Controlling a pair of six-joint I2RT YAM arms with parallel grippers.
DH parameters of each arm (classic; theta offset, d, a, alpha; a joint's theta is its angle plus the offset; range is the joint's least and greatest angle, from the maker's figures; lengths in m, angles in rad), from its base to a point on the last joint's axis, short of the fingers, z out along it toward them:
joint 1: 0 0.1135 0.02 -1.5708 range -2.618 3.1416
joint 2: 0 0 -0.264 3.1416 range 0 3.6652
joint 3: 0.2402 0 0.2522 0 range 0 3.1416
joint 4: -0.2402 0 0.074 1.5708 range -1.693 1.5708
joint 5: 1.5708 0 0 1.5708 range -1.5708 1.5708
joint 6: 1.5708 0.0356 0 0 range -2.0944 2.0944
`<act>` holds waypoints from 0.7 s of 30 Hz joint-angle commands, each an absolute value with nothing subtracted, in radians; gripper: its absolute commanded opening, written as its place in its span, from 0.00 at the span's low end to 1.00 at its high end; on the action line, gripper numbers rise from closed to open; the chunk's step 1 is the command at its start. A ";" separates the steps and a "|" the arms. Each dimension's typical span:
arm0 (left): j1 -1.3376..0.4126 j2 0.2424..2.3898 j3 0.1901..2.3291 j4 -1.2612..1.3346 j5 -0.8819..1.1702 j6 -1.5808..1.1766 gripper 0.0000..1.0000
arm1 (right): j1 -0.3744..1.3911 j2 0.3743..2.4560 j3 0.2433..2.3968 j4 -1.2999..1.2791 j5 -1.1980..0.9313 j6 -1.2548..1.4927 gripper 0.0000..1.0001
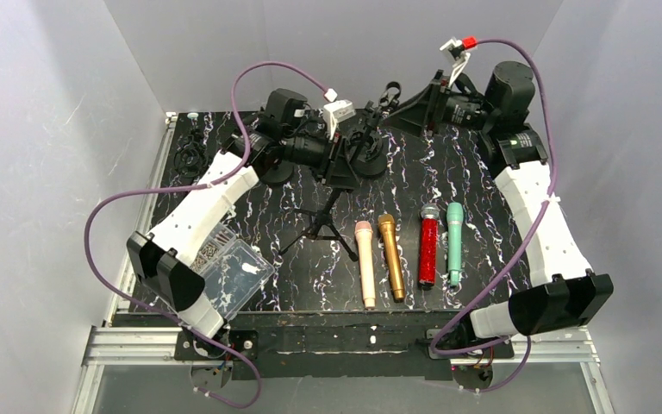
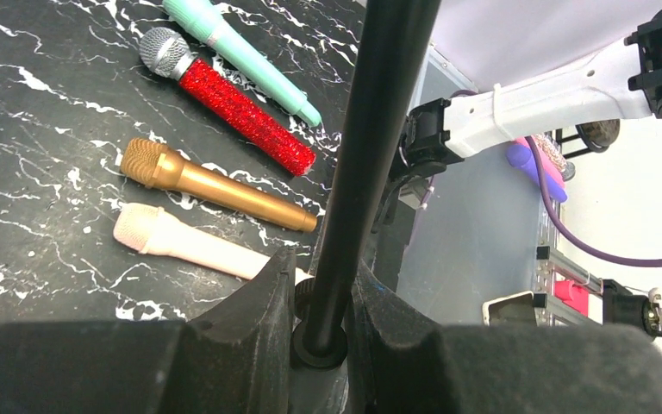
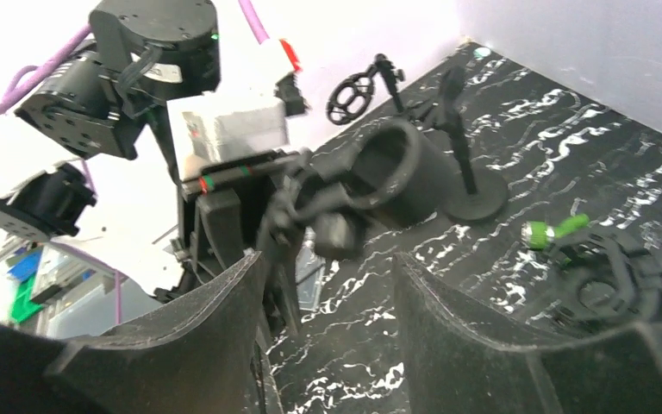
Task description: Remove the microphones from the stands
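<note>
A black tripod stand (image 1: 319,226) rises from mid-table. My left gripper (image 1: 342,164) is shut on its pole (image 2: 371,129), which runs up between the fingers (image 2: 259,293). In the right wrist view the stand's black clip (image 3: 388,168) shows as a hollow ring with nothing visible in it. My right gripper (image 1: 388,114) hangs open just to the right of the clip, with the jaws wide apart and nothing between them (image 3: 327,267). A pink microphone (image 1: 365,261), a gold one (image 1: 391,256), a red glitter one (image 1: 428,246) and a teal one (image 1: 454,241) lie side by side on the table.
A clear plastic box of small parts (image 1: 228,272) sits at the front left under the left arm. Another black stand with a round base (image 3: 474,203) and a shock mount (image 3: 353,90) stand at the back. A mount with a green knob (image 3: 556,233) lies to the right.
</note>
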State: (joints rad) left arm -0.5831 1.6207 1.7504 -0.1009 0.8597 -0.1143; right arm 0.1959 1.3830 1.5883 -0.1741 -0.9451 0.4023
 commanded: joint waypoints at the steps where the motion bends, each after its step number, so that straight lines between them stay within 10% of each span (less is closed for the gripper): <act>1: -0.610 1.629 1.823 -0.081 0.899 -0.111 0.00 | 0.243 1.390 1.638 -0.020 -0.988 0.493 0.63; 21: -0.653 1.673 1.862 -0.076 0.836 -0.110 0.00 | 0.285 1.404 1.510 0.161 -0.918 0.651 0.55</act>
State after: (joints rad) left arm -0.6422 1.6688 1.8133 -0.0814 0.8112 -0.1051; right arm 0.2726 1.4014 1.5257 0.0555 -0.9401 0.5865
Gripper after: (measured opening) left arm 0.197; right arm 0.545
